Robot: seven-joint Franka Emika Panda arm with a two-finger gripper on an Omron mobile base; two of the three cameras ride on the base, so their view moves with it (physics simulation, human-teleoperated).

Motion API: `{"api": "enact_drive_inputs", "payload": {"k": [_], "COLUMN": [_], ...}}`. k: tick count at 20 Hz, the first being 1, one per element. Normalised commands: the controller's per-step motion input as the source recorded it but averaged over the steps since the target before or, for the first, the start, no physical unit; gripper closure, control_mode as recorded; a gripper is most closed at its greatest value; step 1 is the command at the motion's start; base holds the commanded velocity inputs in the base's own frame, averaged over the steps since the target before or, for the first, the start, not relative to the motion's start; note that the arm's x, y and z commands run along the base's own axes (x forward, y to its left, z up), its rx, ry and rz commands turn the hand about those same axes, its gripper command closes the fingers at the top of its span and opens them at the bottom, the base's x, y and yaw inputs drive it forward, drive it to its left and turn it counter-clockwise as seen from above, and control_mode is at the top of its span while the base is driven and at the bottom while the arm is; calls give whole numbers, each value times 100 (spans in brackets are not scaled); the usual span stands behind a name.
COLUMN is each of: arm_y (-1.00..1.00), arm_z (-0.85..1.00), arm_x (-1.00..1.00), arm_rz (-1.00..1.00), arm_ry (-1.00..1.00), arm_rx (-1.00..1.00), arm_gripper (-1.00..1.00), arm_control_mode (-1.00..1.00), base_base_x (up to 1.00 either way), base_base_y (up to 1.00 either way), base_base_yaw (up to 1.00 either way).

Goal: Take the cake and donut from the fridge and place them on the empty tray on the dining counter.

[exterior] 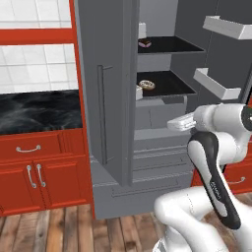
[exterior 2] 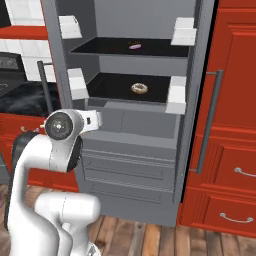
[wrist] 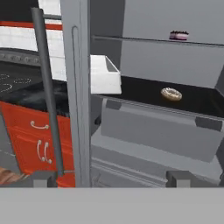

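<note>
The grey fridge [exterior 2: 131, 131] stands open in front of me. On its lower black shelf lies the donut [exterior: 146, 84] [exterior 2: 139, 89] [wrist: 171, 93], tan with pale icing. The cake [exterior: 144, 44] [exterior 2: 135, 46] [wrist: 178, 35], small and pink-sided, sits on the shelf above. My gripper [wrist: 111, 179] is open, its fingertips [wrist: 43, 178] spread wide with nothing between them. It hangs in front of the fridge, below and short of the donut's shelf, pointing in. The tray and the dining counter are out of view.
The fridge's left door [exterior: 106, 98] stands ajar with its long bar handle [wrist: 46, 87] close to my left fingertip. White door bins [exterior: 216, 83] [exterior 2: 176, 95] [wrist: 105, 74] flank the shelves. Red cabinets [exterior: 34, 167] with a black worktop lie left, more red cabinets [exterior 2: 230, 150] right.
</note>
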Motion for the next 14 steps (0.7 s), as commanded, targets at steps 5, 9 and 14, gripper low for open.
{"api": "enact_drive_inputs", "payload": {"k": [5,9,14], "arm_y": [-2,5,15], "arm_z": [-40,-41,-30], "arm_x": [40,52,41], "arm_rz": [33,22,21], "arm_ry": [1,0,0], "arm_rx": [8,12,12], "arm_gripper": [-100,-100,-100], "arm_control_mode": [-100,-100,-100], "base_base_x": [0,0,0], "base_base_y": [0,0,0], "base_base_yaw": [0,0,0]}}
